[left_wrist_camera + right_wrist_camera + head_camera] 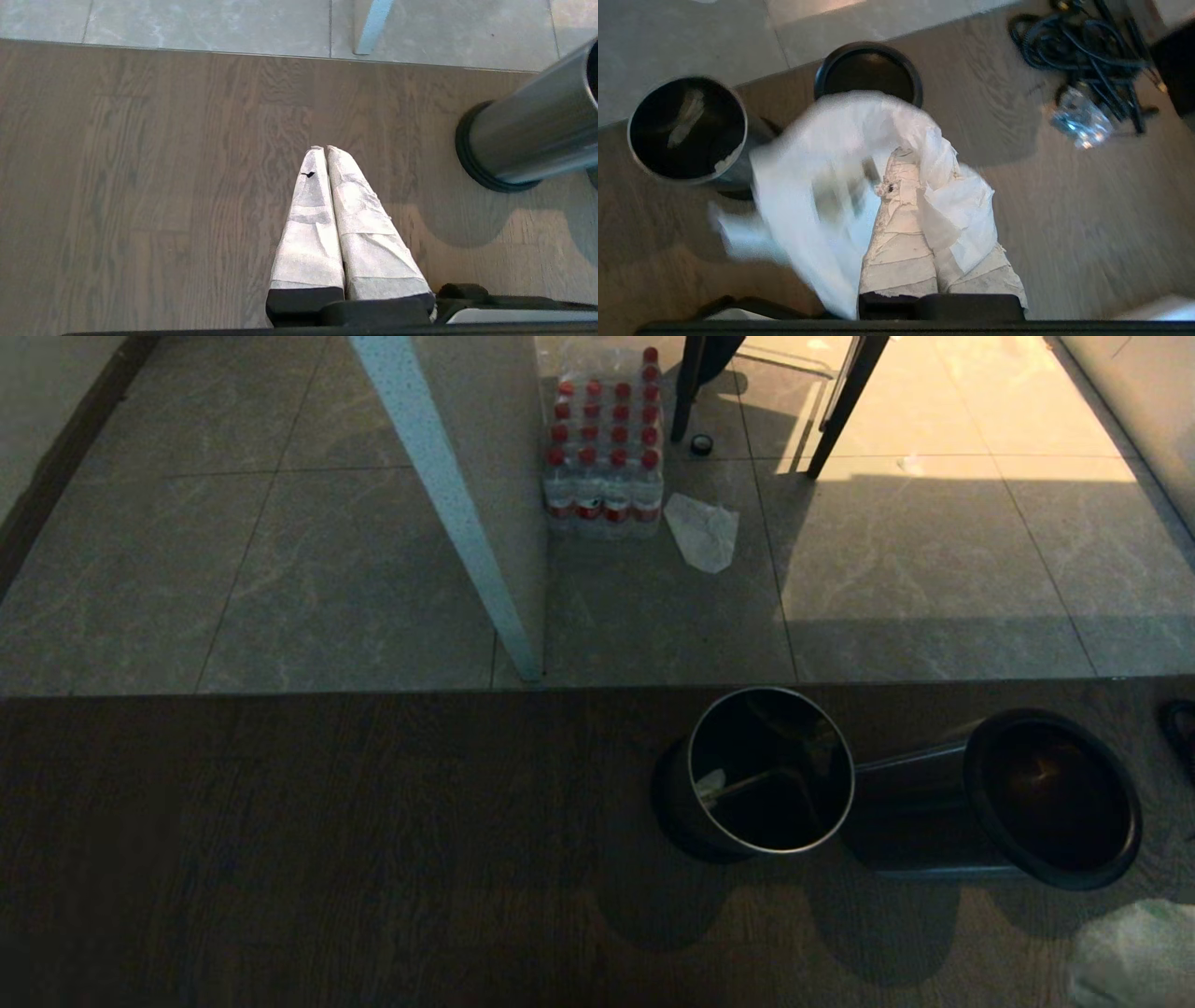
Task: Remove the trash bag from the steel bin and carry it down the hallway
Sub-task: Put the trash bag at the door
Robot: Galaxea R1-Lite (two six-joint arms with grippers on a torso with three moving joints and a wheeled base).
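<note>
**Bag out of the bin, carry not yet begun**

The right claw (906, 156) is clamped tight on the trash bag (822, 186), its 2 wrapped fingers (901, 242) pinching the thin white plastic near the top. The bag hangs clear of the floor in front of the claw, draped over both fingers, crumpled and partly see-through; any print on it is too blurred to make out. In the head view only a pale corner of it shows at the lower right (1134, 957).

Beyond the bag stand 2 dark cylinders on the wood floor: the steel bin (686, 128) with a shiny rim, and a black-rimmed bin (868, 70) touching it. The removal looks done. What is left is the whole carry down the hallway (280, 551), whose beige tiles start just past the bins.

The left claw (325, 149) hangs parked over bare wood floor, fingers pressed together and empty.
</note>
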